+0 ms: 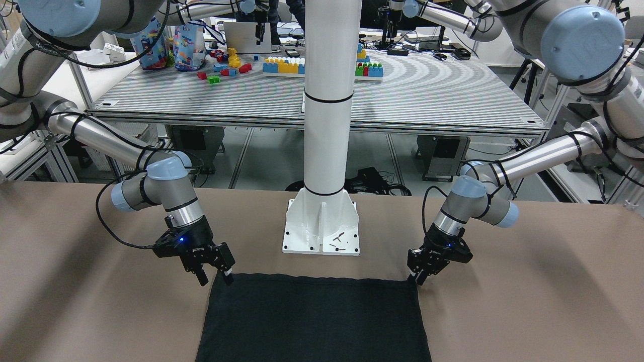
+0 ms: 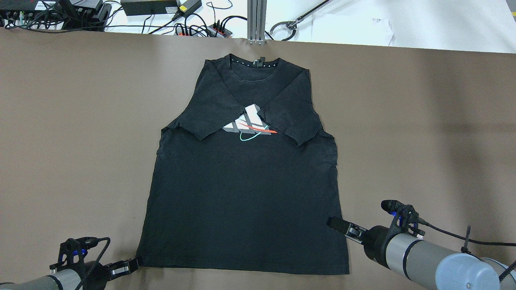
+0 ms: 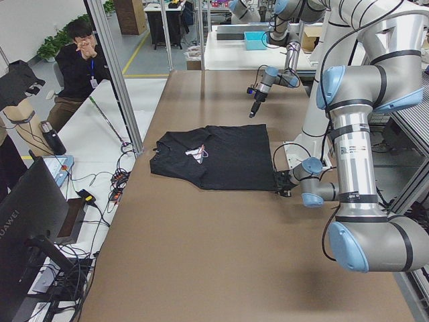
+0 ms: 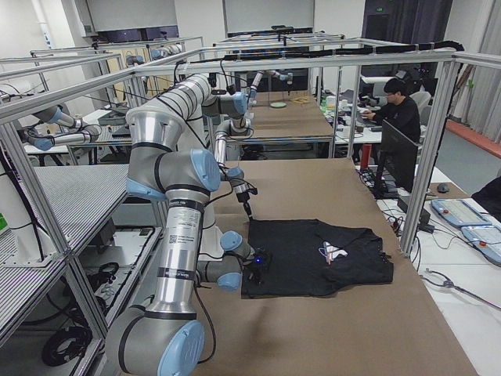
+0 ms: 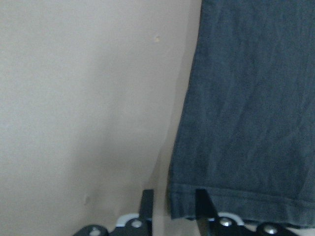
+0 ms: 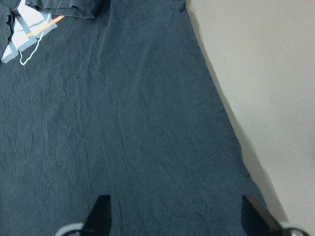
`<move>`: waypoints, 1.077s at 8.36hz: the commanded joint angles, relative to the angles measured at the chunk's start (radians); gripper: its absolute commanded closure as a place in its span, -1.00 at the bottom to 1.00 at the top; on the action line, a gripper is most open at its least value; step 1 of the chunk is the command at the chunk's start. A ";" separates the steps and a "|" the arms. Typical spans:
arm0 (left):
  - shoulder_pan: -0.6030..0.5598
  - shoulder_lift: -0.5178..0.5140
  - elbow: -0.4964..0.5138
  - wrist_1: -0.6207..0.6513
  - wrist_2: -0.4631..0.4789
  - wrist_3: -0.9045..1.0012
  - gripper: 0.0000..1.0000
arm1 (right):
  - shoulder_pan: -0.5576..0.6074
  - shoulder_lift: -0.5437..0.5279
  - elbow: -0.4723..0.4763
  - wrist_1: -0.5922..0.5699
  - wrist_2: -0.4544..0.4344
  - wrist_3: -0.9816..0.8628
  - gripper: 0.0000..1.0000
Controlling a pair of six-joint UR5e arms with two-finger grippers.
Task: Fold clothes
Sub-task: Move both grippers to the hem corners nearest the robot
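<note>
the left claw (image 5: 173,192) sits low at the near left corner of the black t-shirt (image 2: 246,193), its jaws drawn narrow and straddling the hem corner (image 5: 184,201), one finger (image 5: 146,209) on the bare table side and the other (image 5: 203,209) over the cloth; a sliver of table shows between them, so it does not look pinched shut. the right claw (image 6: 175,197) hangs over the shirt near its right edge with its jaws spread wide and nothing in them. the shirt lies flat and face up in the middle of the brown table (image 2: 72,121), collar toward the far edge, hem toward the robot. both sleeves (image 2: 209,117) (image 2: 290,121) are turned in across the chest and partly cover the print (image 2: 248,125), so the sleeve fold looks done. the body is not yet folded, and taking up the hem to bring it toward the collar seems to be what is left. the overhead view alone shows the whole shirt with the crossed sleeves. the front-facing view cuts off all but the hem end, yet shows both claws at the two hem corners, just in front of the white pillar (image 1: 327,100). only the wrist views show the jaw gaps plainly. in the left side view a person (image 3: 80,60) sits beyond the table.
</note>
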 commanded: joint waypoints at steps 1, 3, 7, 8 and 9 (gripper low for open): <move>-0.007 -0.004 0.000 0.000 -0.002 0.000 0.23 | 0.000 0.000 0.000 0.000 0.001 -0.001 -0.87; -0.007 -0.007 0.000 0.000 -0.002 0.000 0.53 | 0.000 0.000 0.000 0.000 0.000 -0.001 -0.87; -0.007 -0.007 -0.003 0.000 0.000 0.000 1.00 | 0.000 -0.002 -0.002 0.000 0.001 -0.001 -0.87; -0.007 -0.006 -0.004 0.000 0.000 0.002 1.00 | -0.005 -0.012 -0.003 -0.008 0.003 -0.003 -0.84; -0.005 -0.007 -0.004 0.002 0.000 0.002 1.00 | -0.026 -0.020 -0.010 -0.017 0.003 -0.004 -0.81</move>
